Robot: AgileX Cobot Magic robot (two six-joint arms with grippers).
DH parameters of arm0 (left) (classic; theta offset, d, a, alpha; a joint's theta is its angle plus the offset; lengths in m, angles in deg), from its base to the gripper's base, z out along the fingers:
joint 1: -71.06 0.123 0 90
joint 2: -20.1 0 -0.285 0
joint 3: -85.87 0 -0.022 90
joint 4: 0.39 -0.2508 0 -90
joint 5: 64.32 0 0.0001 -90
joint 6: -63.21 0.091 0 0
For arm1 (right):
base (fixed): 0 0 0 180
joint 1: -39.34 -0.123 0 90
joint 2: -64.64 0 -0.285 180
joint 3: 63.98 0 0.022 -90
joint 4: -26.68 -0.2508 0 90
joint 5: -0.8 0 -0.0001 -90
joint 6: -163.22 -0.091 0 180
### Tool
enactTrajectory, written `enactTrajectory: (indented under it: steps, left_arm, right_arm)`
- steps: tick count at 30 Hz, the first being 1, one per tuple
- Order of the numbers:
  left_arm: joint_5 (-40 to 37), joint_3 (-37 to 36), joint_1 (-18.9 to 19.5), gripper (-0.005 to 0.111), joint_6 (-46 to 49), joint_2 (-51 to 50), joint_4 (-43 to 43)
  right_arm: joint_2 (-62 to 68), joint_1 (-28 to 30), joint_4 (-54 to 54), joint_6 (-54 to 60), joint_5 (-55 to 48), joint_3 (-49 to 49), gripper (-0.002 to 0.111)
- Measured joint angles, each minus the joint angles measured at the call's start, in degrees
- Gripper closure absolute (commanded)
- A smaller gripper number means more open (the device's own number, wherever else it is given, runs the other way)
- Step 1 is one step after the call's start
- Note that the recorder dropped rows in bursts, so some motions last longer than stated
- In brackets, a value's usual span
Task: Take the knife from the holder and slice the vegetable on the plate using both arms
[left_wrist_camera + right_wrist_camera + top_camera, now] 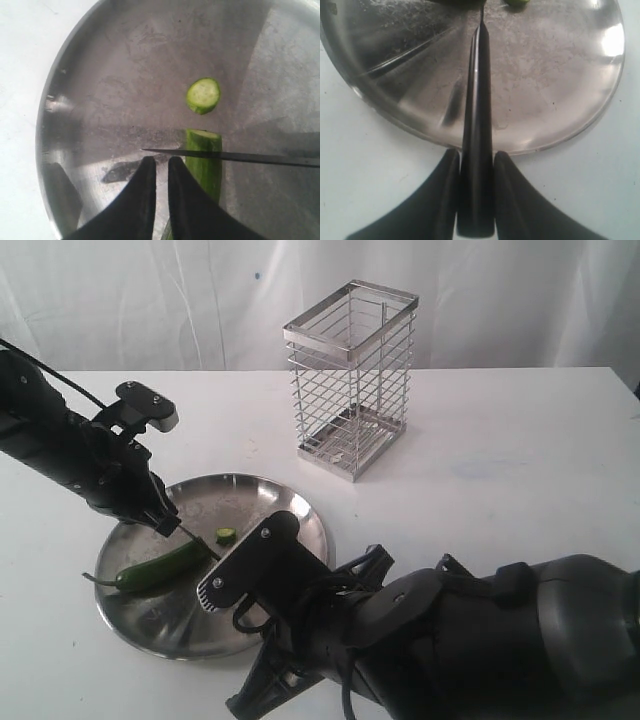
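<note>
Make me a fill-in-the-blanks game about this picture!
The right gripper is shut on the ____.
The knife lies across the green ____.
One round slice lies on the ____.
The wire holder stands ____ the plate.

Missing words: knife; chili; plate; behind

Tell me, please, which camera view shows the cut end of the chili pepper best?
The left wrist view: the chili pepper shows its pale cut face, with the knife blade lying across it and one slice apart. The exterior view shows the whole pepper, but the cut end is small. The right wrist view shows only a green edge.
</note>
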Motion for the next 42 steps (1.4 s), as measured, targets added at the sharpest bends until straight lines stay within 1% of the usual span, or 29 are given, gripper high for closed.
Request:
enactTrajectory:
  steps: [9,14,17,21,24,32,36,40,42]
  left_arm:
    - [0.0,0.0,0.0,0.091,-0.32,0.0,0.0]
    - [0.0,0.0,0.0,0.092,-0.26,0.0,2.91]
    - [0.0,0.0,0.0,0.107,-0.26,0.0,3.72]
    - [-1.03,0.0,0.0,0.107,-0.26,0.0,4.71]
    - [-1.28,0.0,0.0,0.107,-0.26,0.0,7.1]
    - [-1.28,0.0,0.0,0.107,0.34,-0.49,8.55]
    - [-0.88,0.0,0.0,0.107,0.98,-3.75,8.69]
    - [1.96,0.1,0.0,0.107,1.22,-8.79,8.92]
    - [2.53,0.5,0.27,0.107,1.33,-9.61,9.1]
  right_arm:
    - [0.0,0.0,0.0,0.0,0.0,0.0,0.108]
    - [0.0,0.0,0.0,0.0,0.0,0.0,0.108]
    - [0.0,0.0,0.0,0.0,0.0,0.0,0.108]
    - [0.0,0.0,0.0,0.0,0.0,0.0,0.108]
    - [0.0,0.0,0.0,0.0,0.0,0.0,0.108]
    - [0.0,0.0,0.0,0.0,0.0,0.0,0.108]
    - [0.0,0.0,0.0,0.0,0.0,0.0,0.108]
    - [0.0,0.0,0.0,0.0,0.0,0.0,0.108]
    - [0.0,0.0,0.0,-0.1,0.12,0.0,0.108]
